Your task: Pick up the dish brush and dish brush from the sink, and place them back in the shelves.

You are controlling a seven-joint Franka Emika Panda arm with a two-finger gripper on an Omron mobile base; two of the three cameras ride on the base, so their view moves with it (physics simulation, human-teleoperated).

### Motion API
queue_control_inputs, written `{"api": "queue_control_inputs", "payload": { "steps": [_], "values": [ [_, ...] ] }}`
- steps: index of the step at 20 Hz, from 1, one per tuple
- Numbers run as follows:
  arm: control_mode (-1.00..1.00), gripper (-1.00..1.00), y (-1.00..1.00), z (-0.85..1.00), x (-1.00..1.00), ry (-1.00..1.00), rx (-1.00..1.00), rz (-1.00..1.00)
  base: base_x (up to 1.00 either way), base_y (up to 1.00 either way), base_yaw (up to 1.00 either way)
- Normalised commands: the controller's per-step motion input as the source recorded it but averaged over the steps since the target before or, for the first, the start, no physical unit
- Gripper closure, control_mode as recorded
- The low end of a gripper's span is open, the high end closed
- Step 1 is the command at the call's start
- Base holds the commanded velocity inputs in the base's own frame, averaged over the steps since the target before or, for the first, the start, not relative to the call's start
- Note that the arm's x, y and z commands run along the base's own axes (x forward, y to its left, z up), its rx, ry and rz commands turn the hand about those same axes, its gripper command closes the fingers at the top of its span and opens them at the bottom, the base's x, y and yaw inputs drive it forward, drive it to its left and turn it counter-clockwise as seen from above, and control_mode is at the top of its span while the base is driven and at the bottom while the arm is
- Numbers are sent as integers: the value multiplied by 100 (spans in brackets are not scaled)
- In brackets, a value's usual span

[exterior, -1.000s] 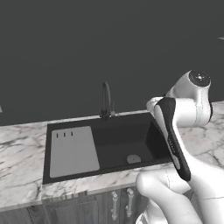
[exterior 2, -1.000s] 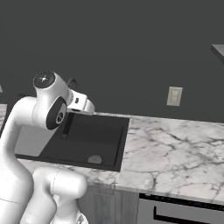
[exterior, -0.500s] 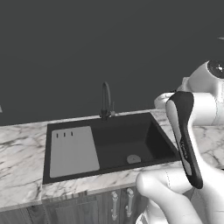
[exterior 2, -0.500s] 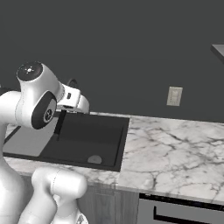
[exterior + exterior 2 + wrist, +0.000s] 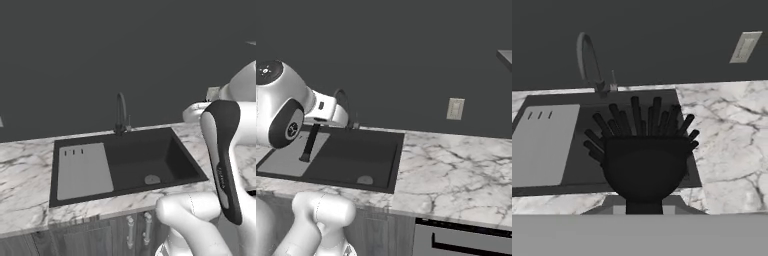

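Note:
My gripper [image 5: 317, 121] is shut on a black dish brush [image 5: 644, 160], whose dark bristled head stands close before the hand camera and hides the fingertips. From the right base, the dish brush [image 5: 308, 144] hangs as a dark stick under the white hand, above the left part of the sink [image 5: 397, 150]. The sink [image 5: 176, 156] is a black basin with a pale grey ribbed board [image 5: 82, 170] at its left and a dark arched faucet [image 5: 121, 112] behind. An edge of the grey shelves [image 5: 504, 56] shows high at the far right.
White veined marble counter [image 5: 456, 170] runs to the right of the sink, with a wall outlet [image 5: 455, 108] above it. A round drain [image 5: 152, 179] sits in the basin floor. Dark cabinet fronts [image 5: 100, 235] lie below the counter.
The arm's upper joints have swung sideways, toward the right in the left base view. The hand has drawn back a little toward the base, with the brush still held.

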Motion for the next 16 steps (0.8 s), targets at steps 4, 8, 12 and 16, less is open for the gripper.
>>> {"api": "queue_control_inputs", "payload": {
  "steps": [4,8,12,16],
  "values": [
    [100,100,0,0,0,0,0,0,-69,38,0],
    [100,100,0,0,0,0,0,0,-70,51,0],
    [100,100,0,0,0,0,0,0,-53,75,0],
    [100,100,0,0,0,0,0,0,-40,93,2]
  ]
}}
